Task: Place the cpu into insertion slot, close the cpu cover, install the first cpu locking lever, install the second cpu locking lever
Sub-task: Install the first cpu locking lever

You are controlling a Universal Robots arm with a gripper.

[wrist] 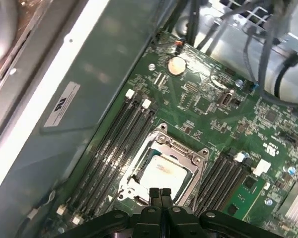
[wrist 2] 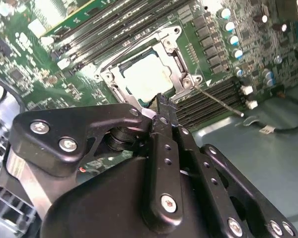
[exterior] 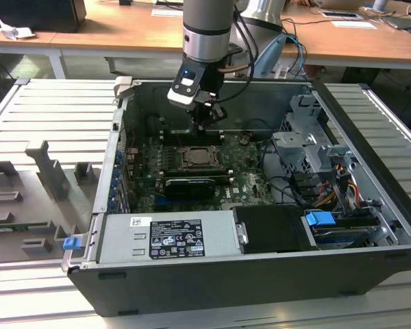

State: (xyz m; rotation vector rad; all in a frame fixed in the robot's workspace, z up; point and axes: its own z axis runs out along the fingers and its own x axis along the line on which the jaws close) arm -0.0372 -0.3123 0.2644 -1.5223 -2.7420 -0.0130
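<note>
One cpu (wrist 2: 145, 77) sits in the slot (wrist 2: 136, 54), cover (wrist 2: 176, 57) lying round it. It looks light, thin and fragile. The lever (wrist 2: 216, 99) — likely stiff, springy wire — seems best hooked near its free end. Jaws pressed together, empty, tips near the cover's edge.

In the second wrist view the gripper (wrist 2: 161, 103) is covering one edge of the cpu cover (wrist 2: 175, 52) and a corner of the cpu (wrist 2: 146, 74). In the exterior view the arm (exterior: 207, 34) is running off the picture's edge, and the insertion slot (exterior: 200, 157) is showing too small to tell whether the cover is latched.
</note>
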